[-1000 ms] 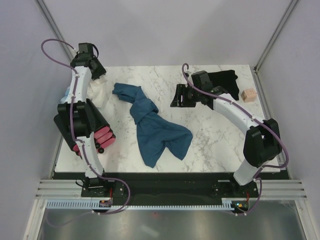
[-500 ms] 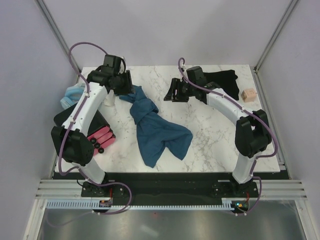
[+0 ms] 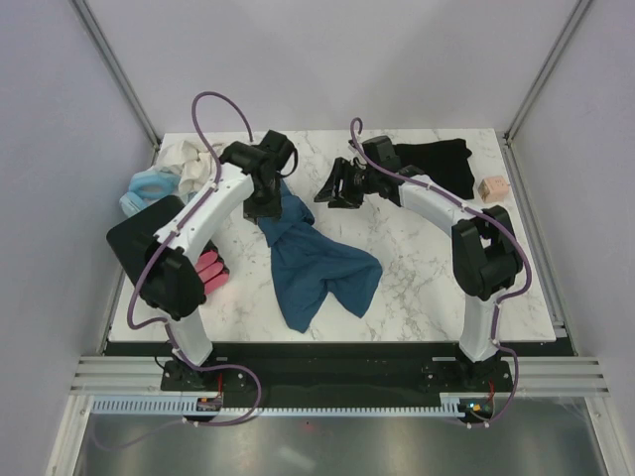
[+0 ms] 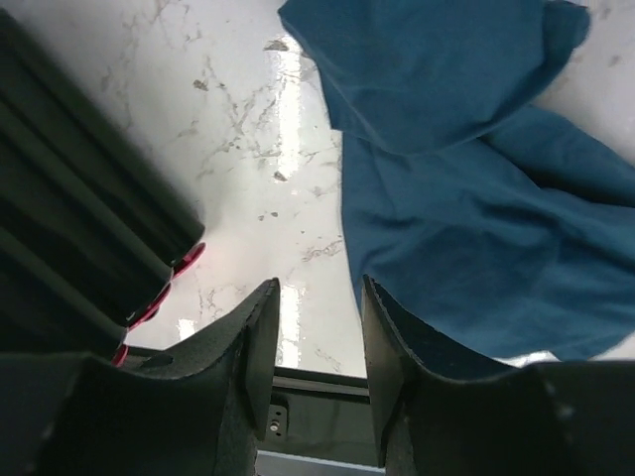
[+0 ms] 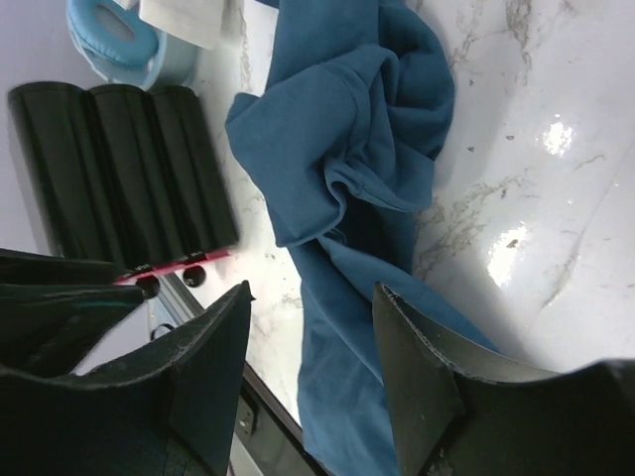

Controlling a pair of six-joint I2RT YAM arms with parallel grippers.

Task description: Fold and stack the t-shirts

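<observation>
1. Left gripper (image 4: pixel 316 297) swings over from the left edge to the top end of the teal shirt (image 3: pixel 317 263) mid-table; jaws apart, empty.
2. Right gripper (image 5: pixel 313 297) nears, also unclenched (black shirt (image 3: pixel 442 159) waits far-right).
3. Likely pre-grasp; contact unclear.

A marble-patterned table (image 3: pixel 427 288) is carrying several odd items. At its far left corner a pale blue ring-shaped item (image 3: pixel 144 188) is lying just beside a crumpled cream cloth (image 3: pixel 182 157), while a small tan cube (image 3: pixel 491 188) is sitting near the far right edge. Along the left edge a black ribbed case (image 3: pixel 127 238) is lying with pink cylinders (image 3: pixel 210 270) poking out of its near end.
</observation>
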